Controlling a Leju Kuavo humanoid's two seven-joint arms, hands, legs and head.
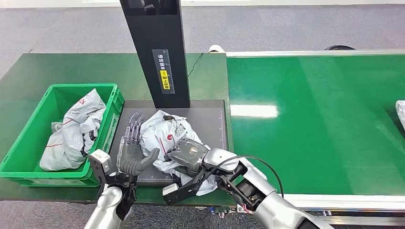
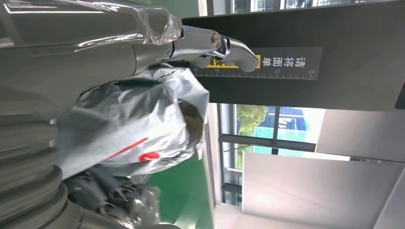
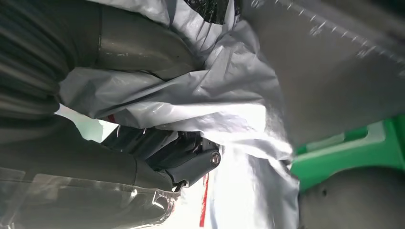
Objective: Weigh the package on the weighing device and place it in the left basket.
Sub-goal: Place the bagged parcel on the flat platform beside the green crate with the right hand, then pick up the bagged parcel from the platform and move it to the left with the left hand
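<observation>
A crumpled white package [image 1: 165,131] with red print lies on the dark weighing plate [image 1: 210,124] in front of the black column. My right hand [image 1: 188,151] sits on its near right side and grips the plastic; in the right wrist view the thumb and dark fingers [image 3: 191,162] close around a fold of the package [image 3: 229,105]. My left hand [image 1: 131,152] stands at the package's left side with the palm facing it and the fingers stretched out and apart. In the left wrist view the package [image 2: 133,124] lies against that hand [image 2: 119,52].
A green basket [image 1: 81,87] at the left holds several white bags [image 1: 74,133]. The black scanner column [image 1: 157,47] rises behind the plate. A green conveyor belt [image 1: 315,119] runs to the right, with another white package [image 1: 400,112] at its far right edge.
</observation>
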